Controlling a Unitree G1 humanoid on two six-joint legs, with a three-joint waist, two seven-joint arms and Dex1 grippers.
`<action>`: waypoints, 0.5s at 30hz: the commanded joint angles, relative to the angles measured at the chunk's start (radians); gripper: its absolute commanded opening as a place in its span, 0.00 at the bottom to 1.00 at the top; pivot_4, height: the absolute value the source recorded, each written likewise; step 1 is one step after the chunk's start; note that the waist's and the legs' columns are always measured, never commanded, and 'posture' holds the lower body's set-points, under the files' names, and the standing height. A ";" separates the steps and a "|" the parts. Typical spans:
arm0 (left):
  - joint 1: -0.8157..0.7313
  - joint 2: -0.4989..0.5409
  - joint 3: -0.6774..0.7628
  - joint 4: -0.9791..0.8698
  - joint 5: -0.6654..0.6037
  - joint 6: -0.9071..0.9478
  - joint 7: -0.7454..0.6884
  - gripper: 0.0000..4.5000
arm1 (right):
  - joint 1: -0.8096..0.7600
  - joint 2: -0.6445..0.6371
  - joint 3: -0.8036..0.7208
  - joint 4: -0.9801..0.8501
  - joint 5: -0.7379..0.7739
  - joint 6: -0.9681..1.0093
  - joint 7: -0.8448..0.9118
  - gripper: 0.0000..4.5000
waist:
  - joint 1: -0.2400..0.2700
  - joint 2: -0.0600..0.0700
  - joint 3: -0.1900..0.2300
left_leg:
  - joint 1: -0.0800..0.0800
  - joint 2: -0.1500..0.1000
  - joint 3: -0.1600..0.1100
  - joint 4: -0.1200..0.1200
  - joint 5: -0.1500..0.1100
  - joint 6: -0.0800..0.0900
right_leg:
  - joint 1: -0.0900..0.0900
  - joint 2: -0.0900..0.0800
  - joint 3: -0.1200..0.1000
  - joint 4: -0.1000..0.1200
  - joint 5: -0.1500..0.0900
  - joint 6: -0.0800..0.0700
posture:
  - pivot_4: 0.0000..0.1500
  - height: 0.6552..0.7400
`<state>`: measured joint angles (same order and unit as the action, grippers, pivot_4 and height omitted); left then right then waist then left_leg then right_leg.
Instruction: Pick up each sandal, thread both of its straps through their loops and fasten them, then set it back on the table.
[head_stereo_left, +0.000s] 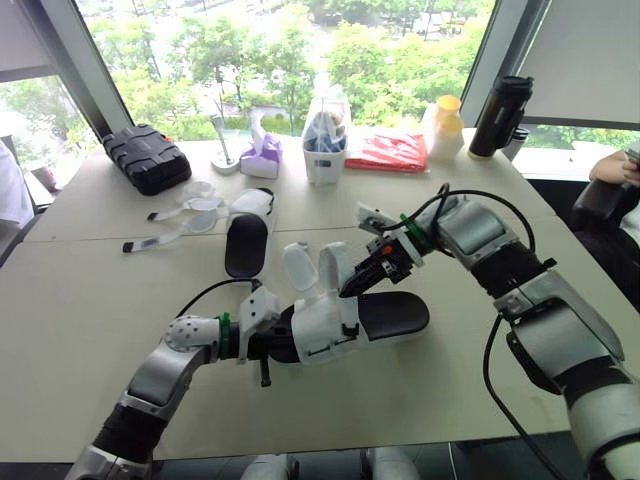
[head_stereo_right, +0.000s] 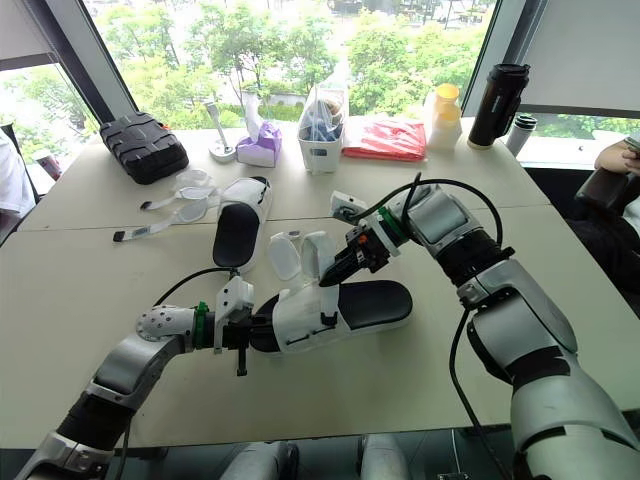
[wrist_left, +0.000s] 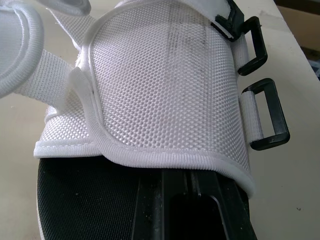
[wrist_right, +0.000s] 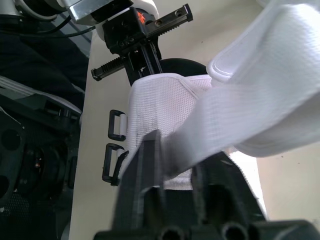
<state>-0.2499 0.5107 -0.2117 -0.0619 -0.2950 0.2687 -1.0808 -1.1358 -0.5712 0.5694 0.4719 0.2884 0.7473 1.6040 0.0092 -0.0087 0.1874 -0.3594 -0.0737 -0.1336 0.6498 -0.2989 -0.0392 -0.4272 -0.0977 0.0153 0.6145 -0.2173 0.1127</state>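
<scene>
Left eye view: the white mesh sandal with a black sole (head_stereo_left: 385, 318) lies on the beige table (head_stereo_left: 80, 300) near its front edge, between both arms. The left gripper (head_stereo_left: 272, 342) is clamped on the sandal's near end, its fingers closed on the sole under the mesh flap. The right gripper (head_stereo_left: 352, 285) is opening at a white woven strap (wrist_right: 260, 95), raised above the upper. Two black plastic loops (wrist_left: 270, 115) sit unthreaded beside the flap. A second sandal (head_stereo_left: 247, 240) lies farther back, its straps loose.

The sandal (wrist_left: 165, 85) has a coarse woven white cloth upper, its loops (wrist_left: 279, 115) are glossy black plastic, the table (head_stereo_left: 100, 330) matt.
</scene>
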 joint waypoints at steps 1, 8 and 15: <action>0.009 0.004 -0.021 0.012 0.017 0.012 0.003 0.00 | 0.025 -0.016 -0.070 -0.104 0.024 0.092 -0.033 0.61 | 0.001 0.000 0.000 | 0.000 0.000 0.000 0.000 0.000 0.000 | 0.000 0.000 0.000 0.000 0.000 0.000 | 1.00 1.00; 0.007 0.004 -0.020 0.014 0.018 0.010 0.003 0.00 | 0.139 -0.023 -0.229 -0.324 0.117 0.403 -0.235 0.61 | 0.002 0.000 0.000 | -0.001 0.000 0.000 0.000 0.000 0.000 | -0.001 0.000 0.000 0.000 0.000 0.000 | 1.00 1.00; 0.004 0.006 -0.020 0.024 0.018 0.004 -0.005 0.00 | 0.192 0.006 -0.375 -0.450 0.232 0.634 -0.405 0.61 | 0.002 0.000 0.000 | -0.001 0.000 0.000 0.000 0.000 0.000 | -0.001 0.000 0.000 0.000 0.000 0.000 | 1.00 1.00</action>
<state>-0.2548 0.5117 -0.2108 -0.0581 -0.2947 0.2668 -1.0833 -0.9417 -0.5728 0.2312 0.0673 0.4874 1.3521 1.2250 0.0116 -0.0087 0.1874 -0.3602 -0.0738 -0.1336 0.6498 -0.2989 -0.0391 -0.4280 -0.0982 0.0155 0.6146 -0.2170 0.1123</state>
